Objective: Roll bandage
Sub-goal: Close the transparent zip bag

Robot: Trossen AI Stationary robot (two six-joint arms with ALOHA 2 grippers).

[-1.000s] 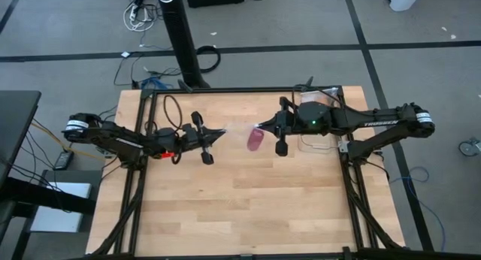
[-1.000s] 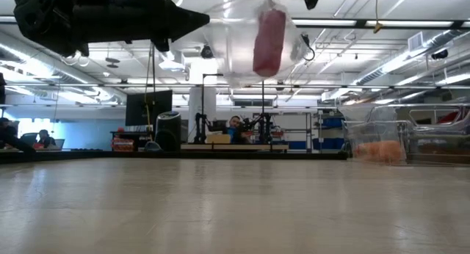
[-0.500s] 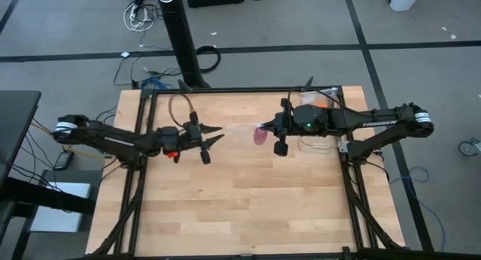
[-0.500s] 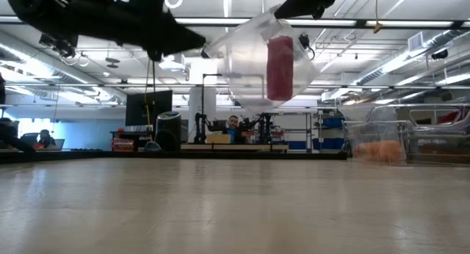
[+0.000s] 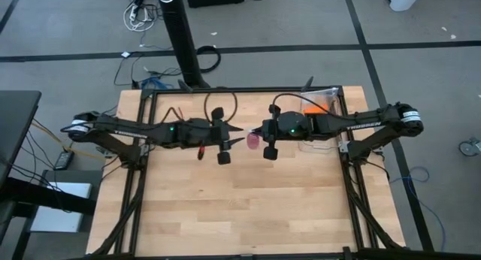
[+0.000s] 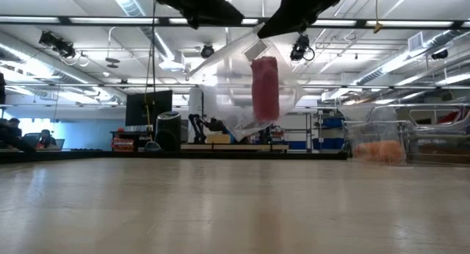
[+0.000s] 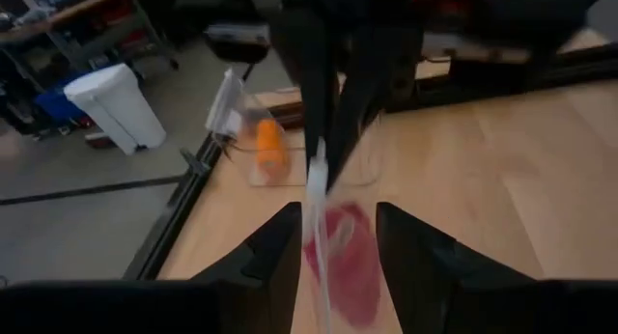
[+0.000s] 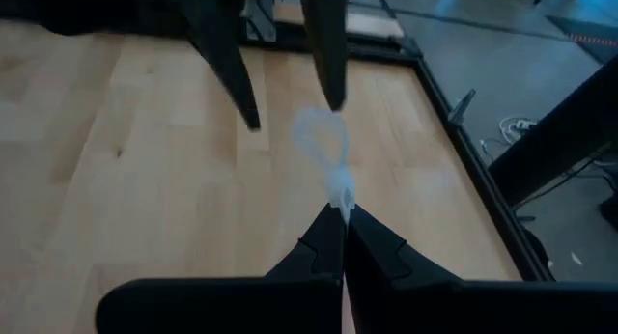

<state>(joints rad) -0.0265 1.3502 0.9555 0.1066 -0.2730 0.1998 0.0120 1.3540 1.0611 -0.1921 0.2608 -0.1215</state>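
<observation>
Holding the clear plastic bag point(image 6: 246, 100) aloft, my right tool point(image 8: 340, 210) pinches its edge; the magenta-pink rolled bandage point(image 6: 265, 87) hangs inside. My left tool point(image 7: 333, 239) stands partly open, nearing the opposite edge for a grip.

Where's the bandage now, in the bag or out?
In. The bandage hangs inside the clear bag, held off the table by the right tool.

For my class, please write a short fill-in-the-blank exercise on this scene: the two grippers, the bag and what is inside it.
1. The pink bandage hangs inside a clear plastic ____ held above the table.
2. The right gripper is ____ on the bag's edge.
3. The fingers of the left gripper stand ____, just short of the bag.
4. In the left wrist view, an ____ roll lies farther off in another clear bag.

Missing words: bag; shut; open; orange
</observation>
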